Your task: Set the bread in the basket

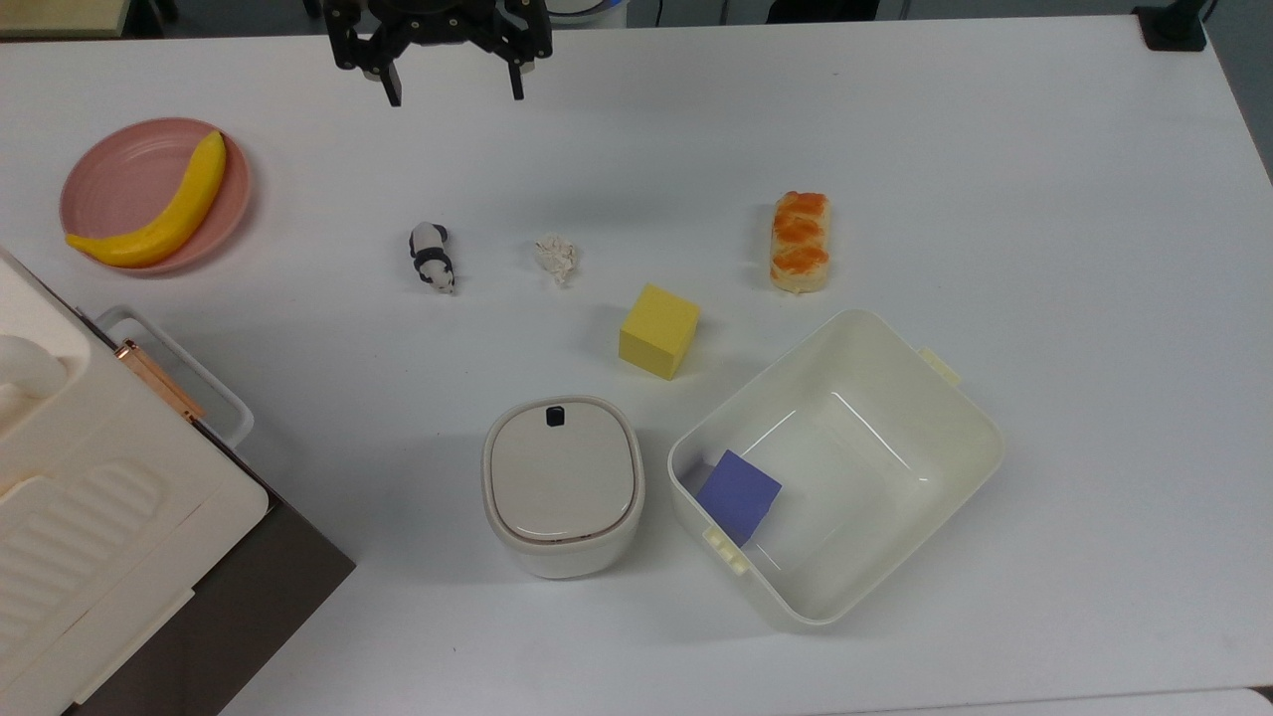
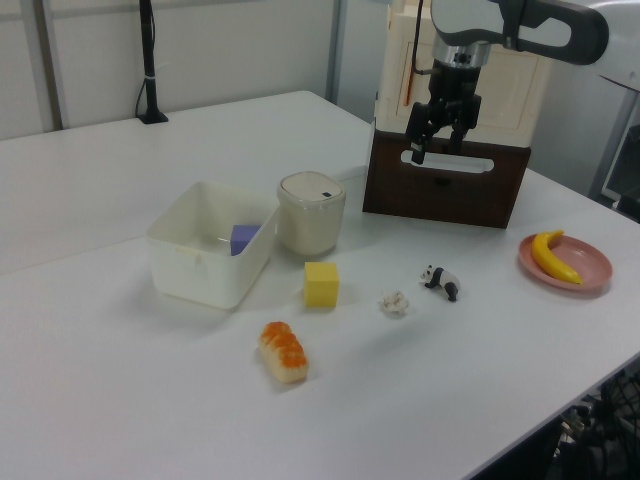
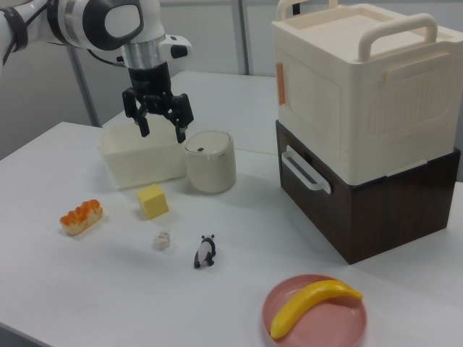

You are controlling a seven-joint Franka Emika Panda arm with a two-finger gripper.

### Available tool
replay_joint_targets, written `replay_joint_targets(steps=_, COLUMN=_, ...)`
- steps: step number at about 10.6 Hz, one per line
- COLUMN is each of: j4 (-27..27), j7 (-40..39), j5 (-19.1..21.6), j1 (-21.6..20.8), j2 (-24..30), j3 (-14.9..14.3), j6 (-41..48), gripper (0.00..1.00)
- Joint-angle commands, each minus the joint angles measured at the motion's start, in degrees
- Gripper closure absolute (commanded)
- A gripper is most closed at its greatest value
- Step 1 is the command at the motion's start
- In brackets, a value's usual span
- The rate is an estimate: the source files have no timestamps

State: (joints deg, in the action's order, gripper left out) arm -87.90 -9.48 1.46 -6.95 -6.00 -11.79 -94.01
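Note:
The bread is a small tan loaf with orange-brown bumps, lying on the white table just beyond the basket, a large cream tub. The loaf also shows in the left view and in the right view. My gripper hangs open and empty near the top edge of the top view, far to the left of the bread there. It is well above the table in the left view and in the right view. A purple cube lies inside the basket.
A yellow cube, a paper ball and a panda figure lie between gripper and basket. A lidded white container stands beside the basket. A pink plate holds a banana. Stacked boxes fill the top view's lower left.

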Motion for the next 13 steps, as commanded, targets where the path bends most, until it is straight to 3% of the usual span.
replay_joint_targets(steps=1, j4=-2.4, j7=1.5, j5=0.8, j1=-2.2, j2=0.7, j3=-0.2, j6=-2.2, gripper=0.0)
replay_joint_targets(steps=8, j4=-3.1, j7=1.4, j5=0.2, j1=-4.0, j2=-1.3, j3=-0.2, j6=-2.8, gripper=0.0)
replay_joint_targets(steps=11, j4=-3.7, j7=1.7, j5=0.2, j1=-9.1, j2=-1.7, j3=-0.2, j6=-1.9, gripper=0.0)
replay_joint_targets(steps=13, j4=-6.3, j7=5.7, j5=0.3, j1=-15.4, j2=-2.5, j3=-0.2, j6=-2.8, gripper=0.0)
